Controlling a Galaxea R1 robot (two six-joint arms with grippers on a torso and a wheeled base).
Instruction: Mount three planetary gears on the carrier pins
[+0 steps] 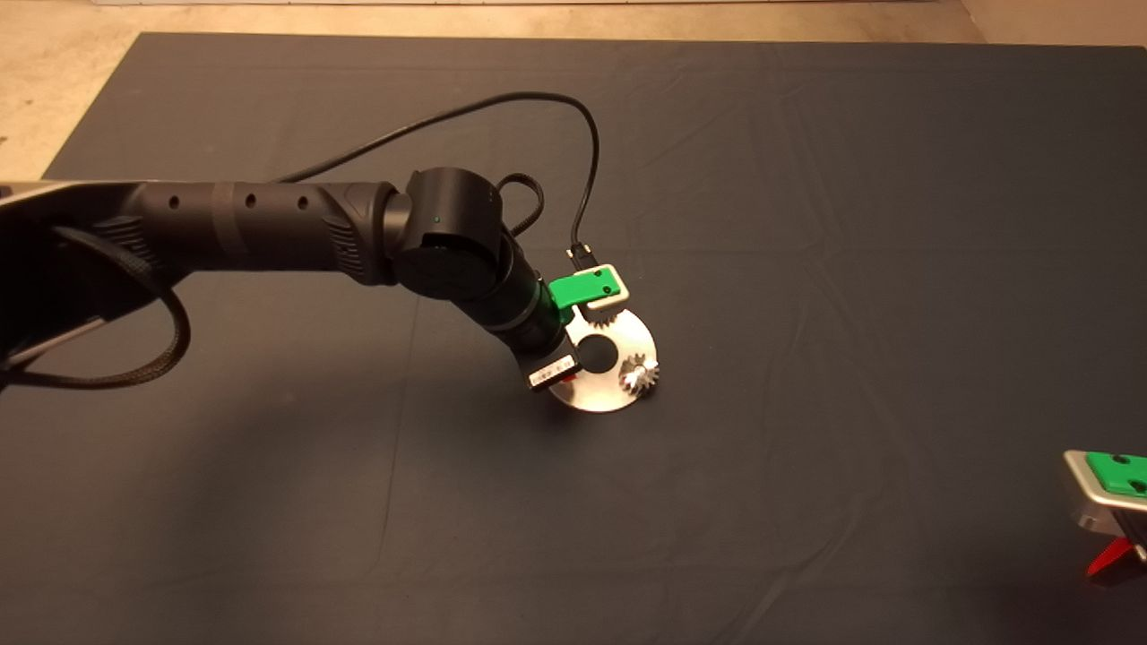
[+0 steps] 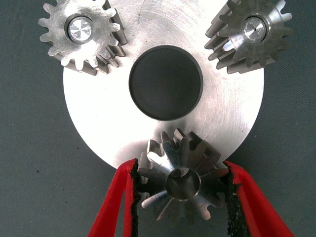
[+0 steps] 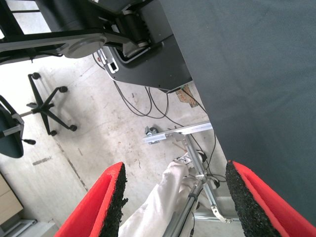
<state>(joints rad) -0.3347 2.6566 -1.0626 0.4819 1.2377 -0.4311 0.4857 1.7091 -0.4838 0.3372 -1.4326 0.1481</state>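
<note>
Red-fingered left gripper [image 2: 181, 197] clamping toothed steel gear [image 2: 181, 183] over round silver disc [image 2: 222, 123], right gripper [image 3: 173, 202] parked, fingers apart

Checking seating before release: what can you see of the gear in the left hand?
The third gear is a small shiny steel toothed wheel with a central bore. The left hand grips it, a black pad pressed on each side. It sits over the silver disc's edge, tilted. No pin end shows in its bore, unlike the two other gears, so seating is unconfirmed.
</note>
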